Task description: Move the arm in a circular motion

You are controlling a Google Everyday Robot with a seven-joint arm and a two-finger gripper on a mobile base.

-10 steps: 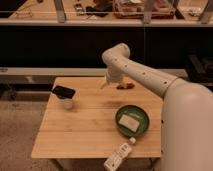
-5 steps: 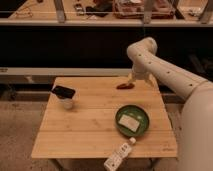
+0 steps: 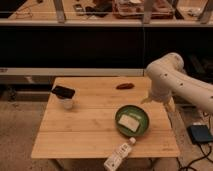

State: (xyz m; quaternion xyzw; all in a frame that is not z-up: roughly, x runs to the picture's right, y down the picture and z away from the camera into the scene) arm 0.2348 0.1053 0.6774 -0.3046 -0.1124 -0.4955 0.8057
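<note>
The arm [image 3: 175, 82] is large, white and made of thick rounded segments with small dark dots. It reaches in from the right, with its rounded elbow joint [image 3: 169, 64] high over the right edge of the wooden table [image 3: 90, 132]. From the elbow a short segment hangs down to the pale gripper [image 3: 149, 100]. The gripper hovers well above the table's right side, up and to the right of the green bowl [image 3: 142, 131]. I see nothing held in it.
The green bowl holds a white block [image 3: 129, 122]. A white bottle [image 3: 119, 156] lies at the table's front edge. A clear cup topped by a black flat object [image 3: 63, 92] stands at the left, and a small brown item [image 3: 125, 86] lies at the back. Dark shelving runs behind, and a dark box [image 3: 200, 134] sits on the floor at right.
The arm has swung steadily from the table's back middle to its right edge, and the gripper now hangs higher, nearer the bowl. The things on the table have not moved.
</note>
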